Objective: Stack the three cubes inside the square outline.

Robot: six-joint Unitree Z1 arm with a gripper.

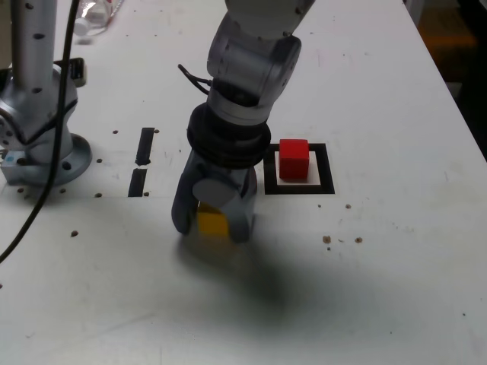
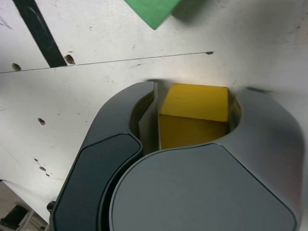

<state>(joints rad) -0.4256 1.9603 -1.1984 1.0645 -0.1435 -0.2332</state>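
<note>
On the white desk (image 1: 396, 114), left of the square outline (image 1: 325, 169) in the exterior view | end effector (image 1: 213, 224) closed around yellow cube (image 2: 195, 118), cube resting on desk | red cube (image 1: 294, 158) inside outline, edges square to it | green cube (image 2: 153, 10) nearby | step: grasp 2nd cube; next: lift, align above red | cubes have no long axis.
</note>
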